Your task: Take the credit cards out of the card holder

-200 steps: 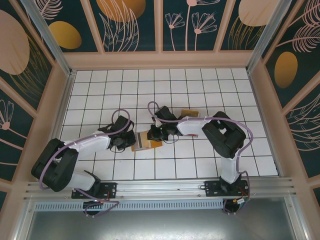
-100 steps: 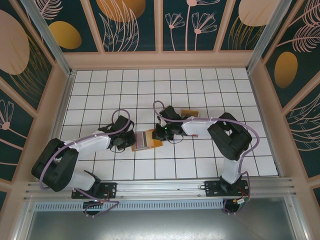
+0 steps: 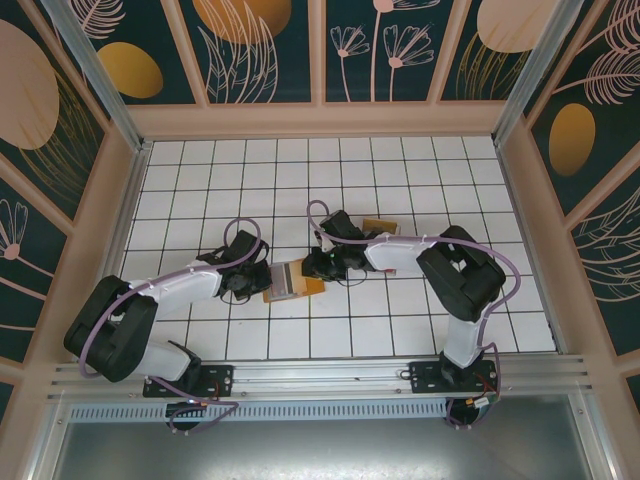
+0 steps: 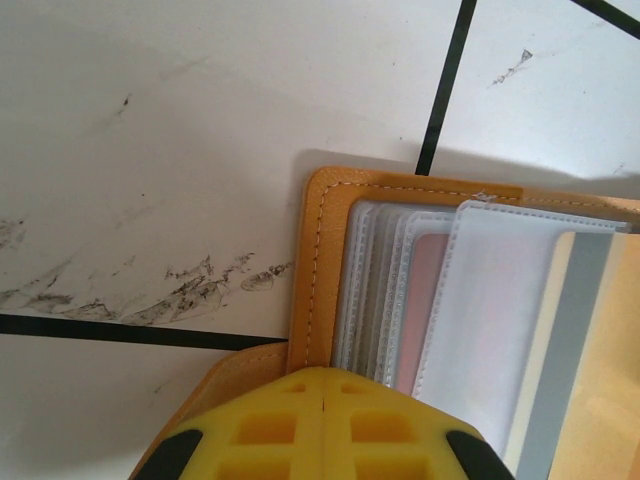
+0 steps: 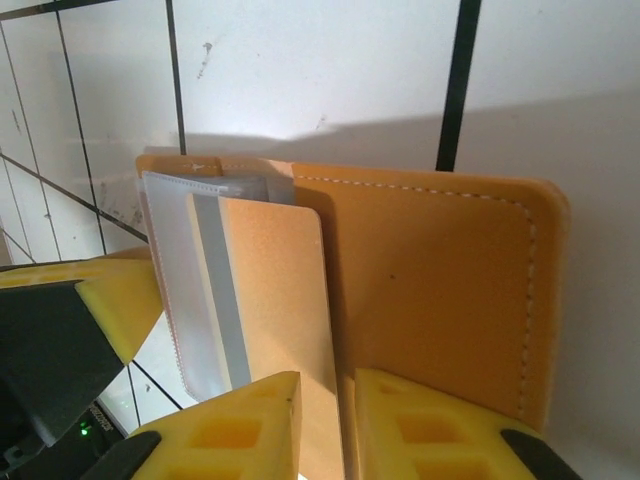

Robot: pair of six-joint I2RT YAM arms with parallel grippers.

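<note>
White-tiled table (image 3: 400, 180): my right hand (image 5: 328, 420) is open over a card (image 5: 270, 290); left hand (image 4: 325, 390), pressed together, pins the card holder (image 4: 318, 270), which I fear may drag along.

The whole table (image 3: 200, 170) is seen from high above and behind its near edge, looking down. The card holder (image 3: 293, 281) near the middle is shared: it is framed very close by both wrist cameras, from opposite ends.
</note>
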